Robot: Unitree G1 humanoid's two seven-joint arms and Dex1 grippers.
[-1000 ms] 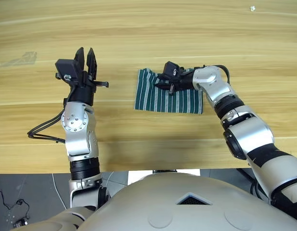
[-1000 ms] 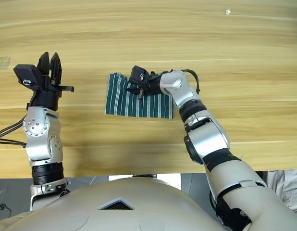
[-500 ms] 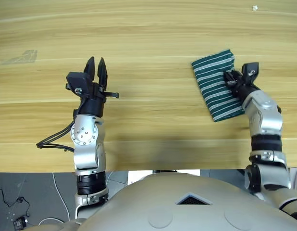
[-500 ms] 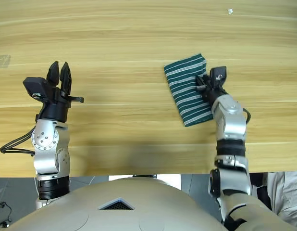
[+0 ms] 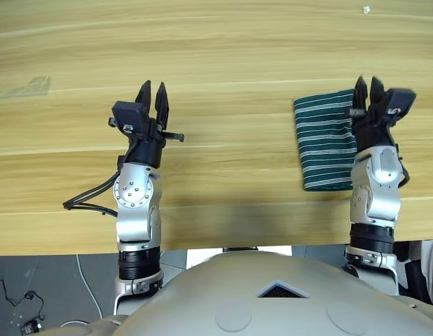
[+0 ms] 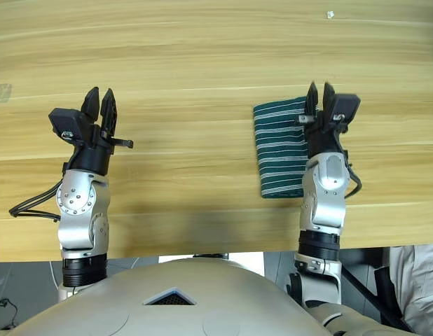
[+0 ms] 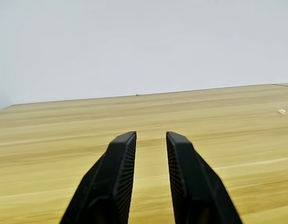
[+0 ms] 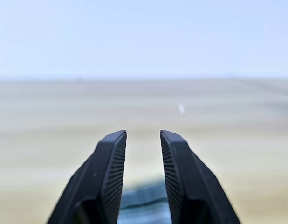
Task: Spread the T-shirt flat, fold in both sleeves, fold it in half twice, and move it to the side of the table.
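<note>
Nearest the front edge of the wooden table [image 5: 216,210], on the robot's right side, a folded T-shirt [image 5: 325,150] is laid flat. It is dark green with thin white stripes and folded into a compact rectangle, with one short end close to the table's front edge. Its right border is overlapped by the right forearm and so is partly hidden. Just beyond, the right gripper [image 5: 367,84] is held at the shirt's far right corner, its two black fingers pointing away from the robot. A narrow gap is seen between them and nothing is gripped. Whether the shirt is touched by it cannot be told. From the right wrist view, a strip of the T-shirt is seen below the narrowly parted fingers [image 8: 111,172]. Well apart, on the left side, the left gripper [image 5: 153,89] is raised over bare wood, likewise narrowly parted and empty. Farther off, a faint grey mark [image 5: 24,86] is seen toward the left. A small white scrap [image 5: 366,9] lies near the far edge on the right.
</note>
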